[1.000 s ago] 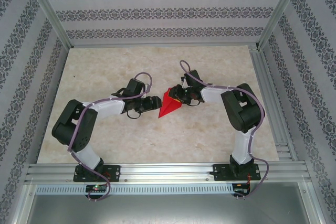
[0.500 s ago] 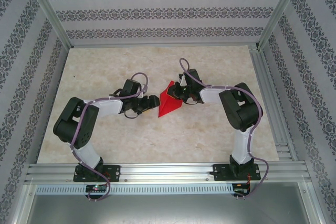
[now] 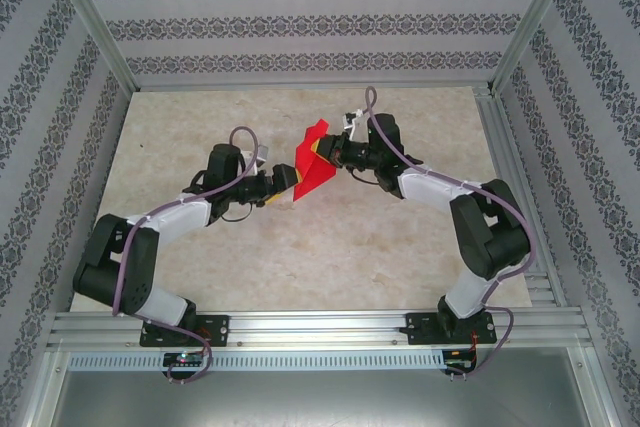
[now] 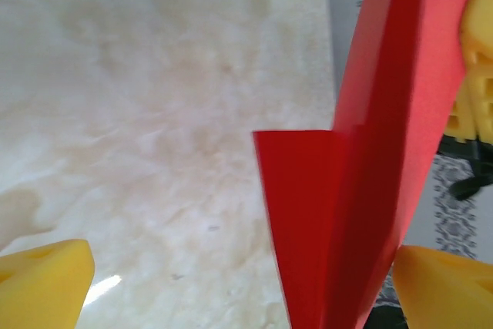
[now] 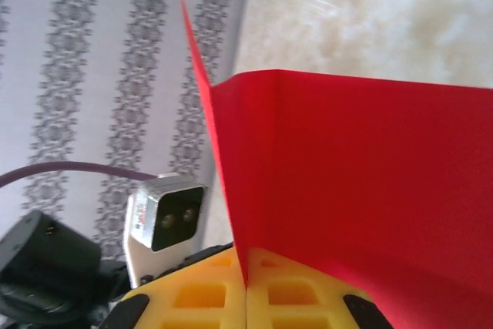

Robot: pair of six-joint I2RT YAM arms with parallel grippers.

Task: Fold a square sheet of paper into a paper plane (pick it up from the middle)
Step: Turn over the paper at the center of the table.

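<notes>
The red sheet of paper (image 3: 310, 163) is folded along lengthwise creases into a pointed, plane-like wedge and hangs above the table's middle. My right gripper (image 3: 335, 155) holds its right edge. In the right wrist view the yellow pads (image 5: 208, 298) of my right gripper (image 5: 246, 290) press together on the paper (image 5: 362, 175). My left gripper (image 3: 284, 183) sits just left of the paper, jaws wide open. In the left wrist view my left gripper (image 4: 243, 289) straddles the folded paper (image 4: 339, 213), which stands close to the right fingertip (image 4: 443, 287); the left fingertip (image 4: 42, 283) is far from it.
The marble-patterned table top (image 3: 250, 247) lies under both arms. Patterned walls (image 3: 300, 22) and aluminium posts (image 3: 85, 17) enclose it, with a rail (image 3: 320, 332) at the near edge. The left wrist camera (image 5: 166, 217) shows close behind the paper.
Both arms have reached further from their bases and the paper has gone up with them. The right gripper has shut on the paper. The left gripper has opened wide.
</notes>
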